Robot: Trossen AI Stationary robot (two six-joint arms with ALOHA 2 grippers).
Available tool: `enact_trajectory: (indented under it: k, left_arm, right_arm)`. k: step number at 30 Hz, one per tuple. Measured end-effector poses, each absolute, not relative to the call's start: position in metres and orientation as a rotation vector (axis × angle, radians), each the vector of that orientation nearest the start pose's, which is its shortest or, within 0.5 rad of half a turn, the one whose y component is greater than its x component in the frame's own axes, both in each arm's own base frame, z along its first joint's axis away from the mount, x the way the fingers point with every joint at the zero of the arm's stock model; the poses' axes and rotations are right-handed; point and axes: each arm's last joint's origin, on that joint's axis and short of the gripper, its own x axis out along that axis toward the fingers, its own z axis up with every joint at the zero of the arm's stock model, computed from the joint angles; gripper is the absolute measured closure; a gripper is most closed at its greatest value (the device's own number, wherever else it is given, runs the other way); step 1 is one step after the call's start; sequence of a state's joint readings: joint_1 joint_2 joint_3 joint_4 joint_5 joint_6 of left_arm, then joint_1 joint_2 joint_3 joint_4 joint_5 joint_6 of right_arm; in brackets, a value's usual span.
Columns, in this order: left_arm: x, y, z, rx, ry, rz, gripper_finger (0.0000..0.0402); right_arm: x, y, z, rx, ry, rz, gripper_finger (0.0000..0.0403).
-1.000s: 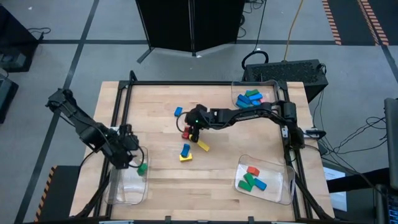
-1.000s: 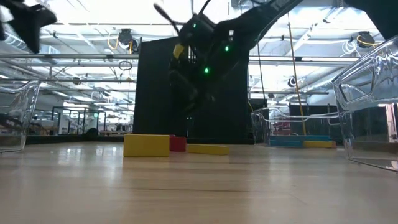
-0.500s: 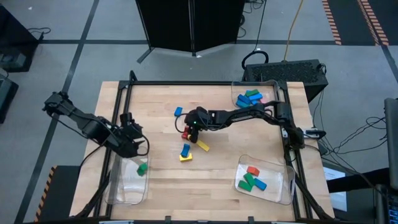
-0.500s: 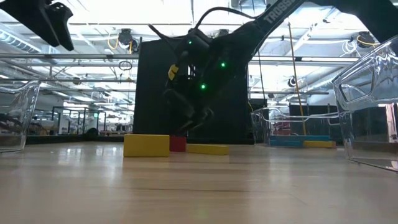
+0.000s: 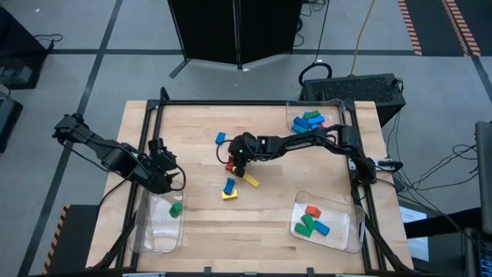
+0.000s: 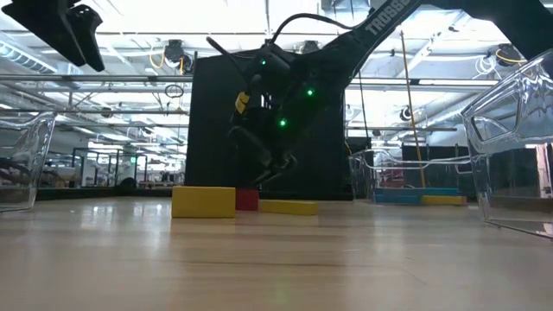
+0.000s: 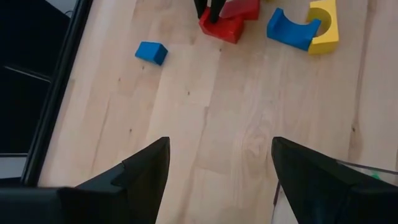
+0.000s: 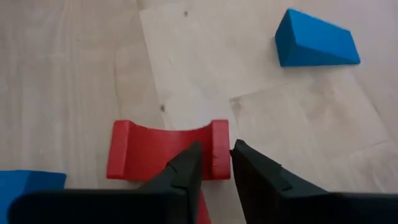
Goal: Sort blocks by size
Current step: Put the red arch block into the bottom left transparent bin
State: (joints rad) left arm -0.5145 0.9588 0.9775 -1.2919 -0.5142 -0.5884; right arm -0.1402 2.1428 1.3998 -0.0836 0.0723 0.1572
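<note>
Right pincer [image 8: 214, 163] nipping the red block [image 8: 166, 149]
Its tips clamp the block's end wall; left pincer [image 7: 217, 163] hangs apart.

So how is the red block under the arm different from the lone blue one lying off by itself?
The red block is a long piece with a curved hollow; the small blue block is a short wedge. The right gripper has its fingers astride the red block's end wall, while the blue block lies untouched, apart from the others. Both rest on the wooden table.
</note>
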Motion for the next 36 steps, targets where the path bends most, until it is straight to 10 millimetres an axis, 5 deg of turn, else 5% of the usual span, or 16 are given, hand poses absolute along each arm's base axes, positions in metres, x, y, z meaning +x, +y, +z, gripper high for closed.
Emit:
enact_trajectory:
  k: [20, 36]
  left_arm:
    - [0.138, -0.056, 0.298, 0.101, 0.917, 0.374, 0.0121]
    - [0.162, -0.068, 0.265, 0.387, 0.900, 0.198, 0.0121]
  right_arm:
    - [0.450, -0.065, 0.127, 0.186, 0.764, -0.273, 0.0387]
    - [0.457, -0.056, 0.132, 0.339, 0.672, -0.224, 0.0386]
